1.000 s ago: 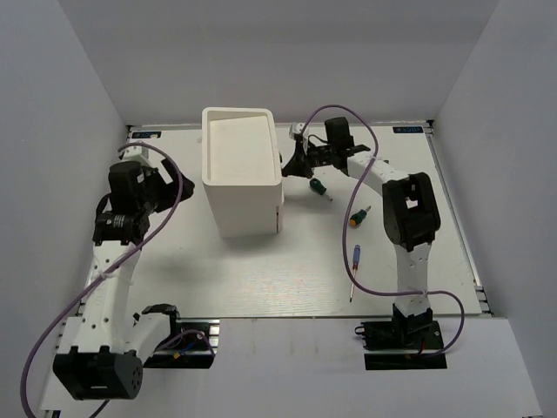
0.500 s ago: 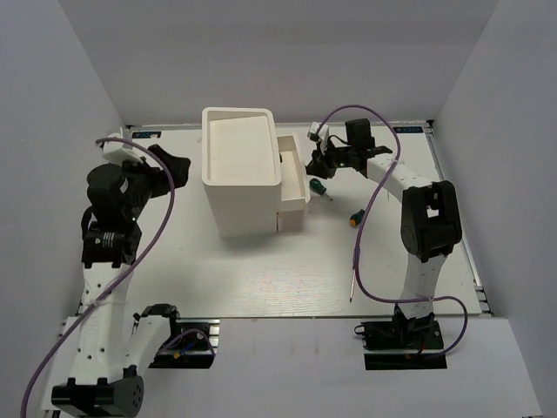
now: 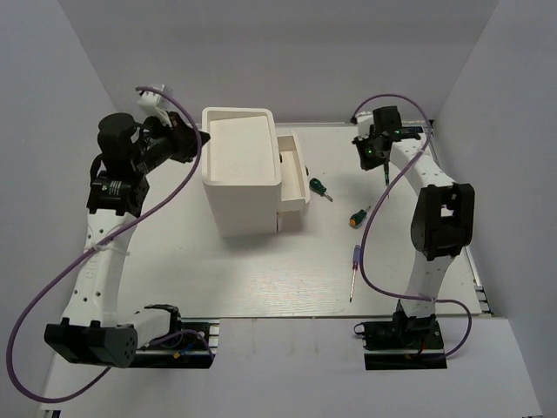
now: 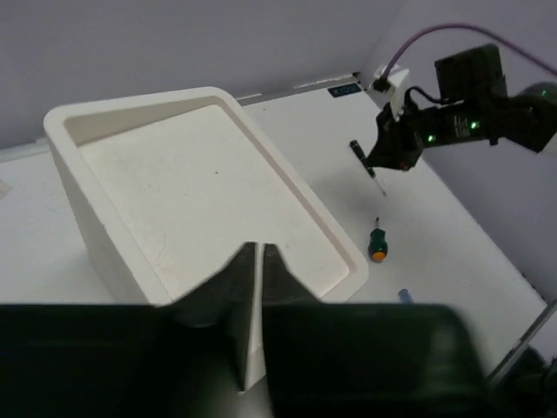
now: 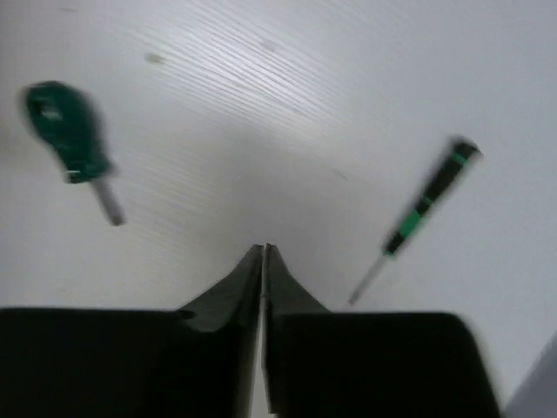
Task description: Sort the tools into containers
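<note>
On the white table [image 5: 305,87], the green screwdriver [image 5: 68,131] lies ahead-left of the right gripper [image 5: 263,252], closed and empty.

White tall bin [image 3: 239,174], green stubby screwdriver [image 3: 317,185], orange-green stubby screwdriver [image 3: 355,219], blue-handled screwdriver [image 3: 354,256], all on white table [image 3: 261,279].

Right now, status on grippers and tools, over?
Left gripper shut, empty, by tall bin. Right gripper shut, empty, above table. Green stubby, orange-green stubby, blue screwdriver, black-green screwdriver loose. Nothing blocking.
</note>
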Motion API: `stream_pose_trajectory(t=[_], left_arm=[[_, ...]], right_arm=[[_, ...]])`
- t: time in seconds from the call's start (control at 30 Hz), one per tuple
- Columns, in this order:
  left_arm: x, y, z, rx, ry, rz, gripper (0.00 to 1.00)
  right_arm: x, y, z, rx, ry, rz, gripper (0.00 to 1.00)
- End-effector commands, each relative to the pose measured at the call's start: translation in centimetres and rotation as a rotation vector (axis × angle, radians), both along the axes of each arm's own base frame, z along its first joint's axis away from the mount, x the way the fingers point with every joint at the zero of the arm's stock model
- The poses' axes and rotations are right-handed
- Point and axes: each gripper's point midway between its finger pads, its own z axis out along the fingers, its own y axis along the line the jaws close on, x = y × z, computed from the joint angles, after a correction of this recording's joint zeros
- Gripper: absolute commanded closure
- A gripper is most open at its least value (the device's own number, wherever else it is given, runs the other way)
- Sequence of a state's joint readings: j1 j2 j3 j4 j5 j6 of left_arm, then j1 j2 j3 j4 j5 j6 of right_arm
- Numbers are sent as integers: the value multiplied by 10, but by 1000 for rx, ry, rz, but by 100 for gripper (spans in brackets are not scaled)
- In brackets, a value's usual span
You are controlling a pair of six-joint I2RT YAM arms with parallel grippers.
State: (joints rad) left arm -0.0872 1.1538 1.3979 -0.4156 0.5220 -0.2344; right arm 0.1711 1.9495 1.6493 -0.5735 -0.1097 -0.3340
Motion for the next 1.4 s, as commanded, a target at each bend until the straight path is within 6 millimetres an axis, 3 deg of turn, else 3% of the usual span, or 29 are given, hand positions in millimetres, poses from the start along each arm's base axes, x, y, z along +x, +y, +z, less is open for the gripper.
stream_pose_trajectory(t=[0.0, 0.03, 0.1, 0.13, 0.17, 0.33, 0.37, 0.5, 0.53, 0.57, 0.63, 0.67, 0.73, 0.77, 0.8, 0.83, 0.87, 0.9, 0.93, 0.97, 1.0, 1.03, 1.07, 1.13, 1.17, 1.2, 1.23, 1.27, 1.37], left_arm=[[-2, -17, 8, 39, -32, -79, 71], [4, -20, 9, 41, -28, -79, 44], [5, -31, 6, 62, -20, -109, 28], [6, -34, 14, 63, -31, -112, 25], [10, -40, 8, 75, -14, -126, 18], [5, -60, 10, 116, -5, -162, 16], [5, -64, 3, 120, 17, -174, 16], [-7, -78, 11, 138, 23, -203, 16], [-8, -80, 4, 147, 52, -207, 16], [-8, -85, 1, 152, 66, -220, 16], [-14, -97, 2, 158, 72, -248, 18], [-18, -100, 0, 163, 79, -255, 21], [-15, -115, -3, 170, 93, -288, 35], [-20, -130, -5, 174, 96, -327, 40], [-22, -137, -10, 184, 111, -341, 45], [-18, -150, -14, 189, 120, -363, 54], [-26, -165, -23, 217, 139, -398, 58], [-20, -177, -30, 246, 144, -403, 66], [-27, -183, -24, 250, 131, -410, 68], [-31, -200, -40, 289, 157, -446, 68], [-30, -205, -40, 299, 152, -434, 68], [-31, -207, -36, 300, 140, -430, 68], [-28, -208, -33, 290, 133, -415, 58], [-27, -211, -36, 264, 114, -397, 38], [-28, -211, -33, 243, 106, -392, 26], [-26, -214, -34, 218, 100, -386, 22], [-28, -214, -32, 208, 90, -398, 20], [-28, -215, -29, 198, 88, -395, 19], [-30, -221, -26, 177, 76, -410, 19]], right_arm=[[-18, -82, -4, -213, 59, -304, 68], [-16, -90, -10, -227, 73, -323, 60], [-15, -100, -20, -241, 122, -344, 46], [-13, -104, -36, -252, 164, -353, 46], [-8, -113, -37, -262, 161, -362, 44], [12, -126, -58, -319, 158, -348, 39], [17, -129, -64, -316, 162, -352, 39], [35, -123, -89, -245, 191, -325, 39], [46, -125, -82, -240, 161, -337, 39], [49, -124, -96, -243, 176, -333, 42], [55, -125, -97, -238, 166, -341, 47], [55, -125, -106, -241, 181, -339, 54], [55, -122, -110, -227, 187, -341, 66], [51, -116, -116, -202, 214, -327, 73], [46, -112, -116, -179, 233, -323, 84], [37, -126, -120, -153, 266, -357, 90], [33, -118, -122, -96, 286, -336, 96], [26, -110, -119, -22, 317, -322, 100], [22, -116, -115, -19, 326, -338, 100], [20, -104, -108, 70, 336, -308, 100], [17, -99, -105, 111, 345, -296, 100], [15, -95, -81, 153, 307, -280, 100], [13, -75, -63, 307, 298, -210, 100], [14, -57, -3, 425, 173, -144, 100], [7, -27, 29, 590, 170, -29, 100], [-1, -12, 49, 674, 206, -31, 100], [4, -2, 79, 734, 177, 4, 100], [-5, 21, 103, 861, 209, 97, 100], [-4, 50, 140, 1014, 241, 117, 100]])
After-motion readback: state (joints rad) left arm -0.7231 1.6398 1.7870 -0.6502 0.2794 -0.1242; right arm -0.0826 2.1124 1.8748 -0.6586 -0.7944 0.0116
